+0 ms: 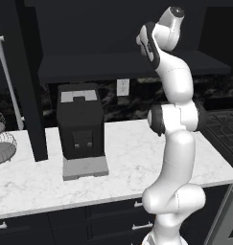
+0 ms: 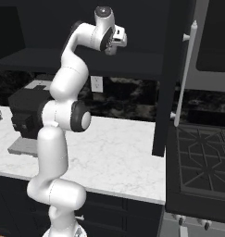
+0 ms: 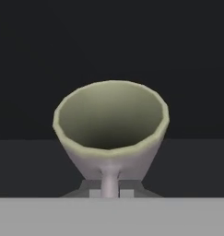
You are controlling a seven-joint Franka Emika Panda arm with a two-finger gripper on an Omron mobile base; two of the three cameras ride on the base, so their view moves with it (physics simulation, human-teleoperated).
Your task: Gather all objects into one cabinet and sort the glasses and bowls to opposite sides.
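In the hand view the grey-beige cup [image 3: 111, 124] is close in front, its pale inside open toward the camera. My gripper [image 3: 109, 180] is shut on the cup's narrow handle. Behind and under the cup lies the dark shelf of the black cabinet [image 1: 89, 67]. Both base views show the arm stretched up, with the hand [image 2: 117, 39] at the level of the cabinet shelf [image 2: 132, 65]. From those views the cup is hidden by the hand.
A black coffee machine [image 1: 81, 127] stands on the white marble counter [image 1: 132, 162], with a wire basket [image 1: 0, 143] at the far left. An open cabinet door with a long pale handle [image 2: 185, 69] hangs to the right. A stove [image 2: 202, 157] adjoins the counter.
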